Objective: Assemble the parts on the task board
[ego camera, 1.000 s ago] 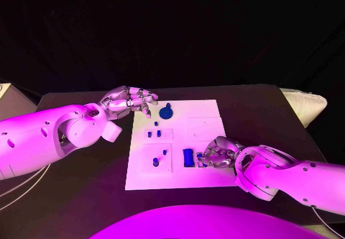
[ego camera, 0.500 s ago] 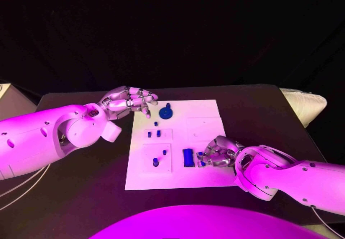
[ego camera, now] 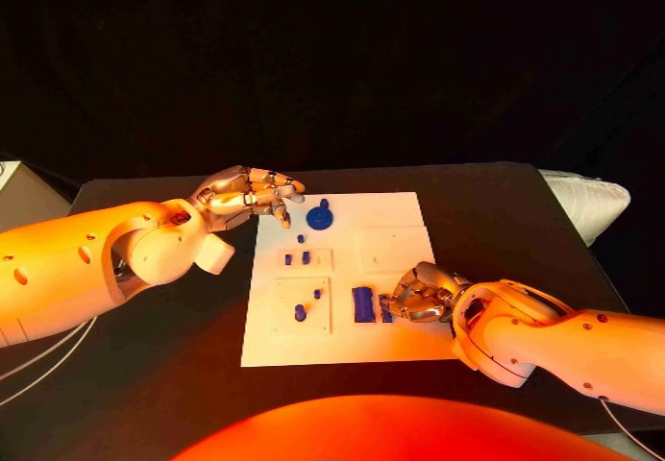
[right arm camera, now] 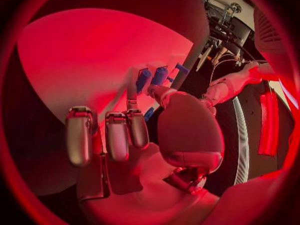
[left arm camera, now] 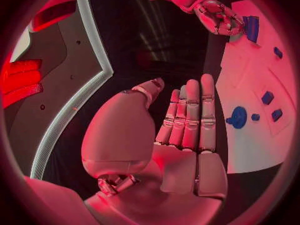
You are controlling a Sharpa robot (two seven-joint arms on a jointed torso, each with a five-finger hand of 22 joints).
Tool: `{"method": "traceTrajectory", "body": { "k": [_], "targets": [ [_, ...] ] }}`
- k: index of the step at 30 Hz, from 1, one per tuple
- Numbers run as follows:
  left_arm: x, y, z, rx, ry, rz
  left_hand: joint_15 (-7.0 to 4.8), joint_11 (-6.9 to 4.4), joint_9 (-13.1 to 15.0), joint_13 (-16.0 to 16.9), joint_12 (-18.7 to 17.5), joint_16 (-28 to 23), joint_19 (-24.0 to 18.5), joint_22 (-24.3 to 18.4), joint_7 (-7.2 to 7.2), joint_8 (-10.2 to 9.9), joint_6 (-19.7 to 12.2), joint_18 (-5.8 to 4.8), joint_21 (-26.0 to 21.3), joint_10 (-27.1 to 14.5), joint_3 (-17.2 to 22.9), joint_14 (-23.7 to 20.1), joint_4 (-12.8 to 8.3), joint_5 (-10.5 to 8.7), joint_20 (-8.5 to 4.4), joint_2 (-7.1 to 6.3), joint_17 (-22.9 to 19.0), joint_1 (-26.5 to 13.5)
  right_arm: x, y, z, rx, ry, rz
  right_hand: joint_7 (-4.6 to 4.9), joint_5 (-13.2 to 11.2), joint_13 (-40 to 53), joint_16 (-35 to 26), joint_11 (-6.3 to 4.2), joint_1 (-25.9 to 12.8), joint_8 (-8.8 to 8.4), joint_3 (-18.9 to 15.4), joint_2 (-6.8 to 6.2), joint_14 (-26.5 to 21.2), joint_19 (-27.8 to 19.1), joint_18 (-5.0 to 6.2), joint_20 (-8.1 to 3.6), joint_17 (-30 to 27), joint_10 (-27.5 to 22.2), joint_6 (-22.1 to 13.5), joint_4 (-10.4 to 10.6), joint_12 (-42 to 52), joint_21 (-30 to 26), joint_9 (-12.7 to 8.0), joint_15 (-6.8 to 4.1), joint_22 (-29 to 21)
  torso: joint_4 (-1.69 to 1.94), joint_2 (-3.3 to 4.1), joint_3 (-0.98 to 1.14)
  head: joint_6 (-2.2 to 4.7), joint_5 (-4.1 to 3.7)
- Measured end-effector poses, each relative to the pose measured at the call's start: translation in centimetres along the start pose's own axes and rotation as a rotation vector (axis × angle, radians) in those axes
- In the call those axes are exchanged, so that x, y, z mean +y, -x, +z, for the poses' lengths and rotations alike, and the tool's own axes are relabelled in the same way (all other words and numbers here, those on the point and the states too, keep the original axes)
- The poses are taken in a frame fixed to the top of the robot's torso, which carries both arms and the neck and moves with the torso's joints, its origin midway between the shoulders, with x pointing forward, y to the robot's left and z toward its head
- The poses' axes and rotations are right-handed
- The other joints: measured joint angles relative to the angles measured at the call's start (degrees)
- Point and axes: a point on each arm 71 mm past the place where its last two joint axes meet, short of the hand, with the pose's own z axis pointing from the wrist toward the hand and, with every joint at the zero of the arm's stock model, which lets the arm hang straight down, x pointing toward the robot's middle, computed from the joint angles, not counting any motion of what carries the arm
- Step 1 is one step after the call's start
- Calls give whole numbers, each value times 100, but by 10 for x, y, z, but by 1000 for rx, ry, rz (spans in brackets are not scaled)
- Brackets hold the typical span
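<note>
The white task board [ego camera: 395, 216] lies in the middle of the black table. A round blue part [ego camera: 320, 218] with a knob stands near its far edge, and small blue parts [ego camera: 295, 258] sit in a recess below it. Two more blue parts [ego camera: 303, 311] stand in the near left recess. A long blue block [ego camera: 361, 304] stands near the board's middle. My right hand [ego camera: 417, 293] is low over the board just right of that block, fingers curled, not holding the small blue part [right arm camera: 149, 114] by the thumb. My left hand [ego camera: 253, 196] hovers at the board's far left corner, fingers straight [left arm camera: 190, 115], holding nothing.
A pale cushioned object [ego camera: 589, 204] sits off the table's right edge. Bare black table [ego camera: 166, 336] lies left of the board, and more of it is on the right behind my right arm.
My right hand has stayed almost still. The left hand and the parts on the board have stayed put.
</note>
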Motion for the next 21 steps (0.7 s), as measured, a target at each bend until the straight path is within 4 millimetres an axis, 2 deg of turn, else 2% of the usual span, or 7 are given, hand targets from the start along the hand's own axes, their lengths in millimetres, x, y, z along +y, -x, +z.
{"method": "traceTrajectory", "body": {
  "k": [13,15,18,21],
  "targets": [
    [0,0,0,0,1,0,0,0,0,-1,0,0,0,0,0,0,0,0,0,0,0,0,0,0,0,0,0,0,-2,1,-1,-1,1,0,0,0,0,0,0,-21,22,-41,-24,0,0,0,0,5,0,0,-10,0,0,-3,0,-1,-2,-1,0,0,5],
    [0,0,0,0,1,0,0,0,0,-1,0,0,0,0,0,0,0,0,0,0,0,0,0,0,0,0,0,0,-3,2,-1,-3,2,0,-4,-180,0,0,0,24,22,-99,-62,0,0,-1,0,5,0,-21,-124,-1,0,5,0,-1,-2,-1,1,0,5],
    [0,0,0,-1,1,0,0,-21,0,7,0,0,0,-7,0,0,0,0,-22,-21,-7,0,40,0,0,0,0,0,-5,3,-2,-2,6,-2,-8,-454,0,0,0,189,22,-126,-18,0,0,-1,0,5,0,-54,-273,-34,-21,5,0,-1,-2,-2,2,0,5],
    [0,1,0,-1,1,0,0,-21,0,7,0,0,0,-7,0,0,0,0,-22,-21,-7,0,40,0,0,0,0,0,-5,3,-3,4,13,-4,7,-649,0,0,0,238,22,-183,-40,0,0,0,0,4,0,-70,-330,-61,-47,5,0,-2,-2,-2,3,0,5]
  ]
}}
